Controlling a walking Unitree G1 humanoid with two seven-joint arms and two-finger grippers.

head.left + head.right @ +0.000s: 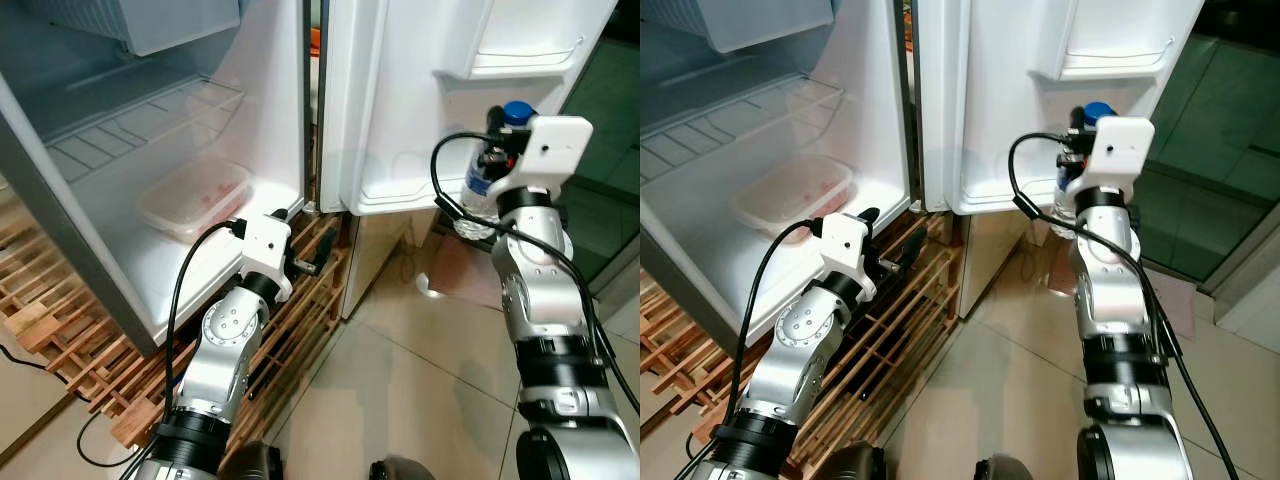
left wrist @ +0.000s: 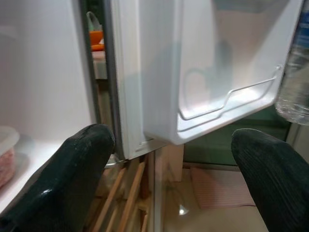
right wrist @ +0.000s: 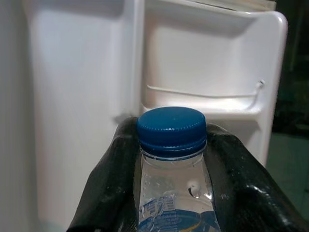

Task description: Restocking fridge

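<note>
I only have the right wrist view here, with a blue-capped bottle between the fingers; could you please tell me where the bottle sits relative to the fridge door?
Observer: The right gripper holds the water bottle upright beside the open door's lower shelf, not yet in it.
Operator: Thank you. What is the left arm doing?
Observer: The left gripper is open, low by the fridge's bottom edge, above a wooden rack.
Operator: Is anything already inside?
Observer: A lidded container sits on the fridge floor.

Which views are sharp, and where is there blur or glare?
Left eye view: mostly sharp, glare spot on the tiled floor. Left wrist view: the black fingers are blurred up close. Right wrist view: the blue-capped clear water bottle is sharp, the white door shelf softer.
</note>
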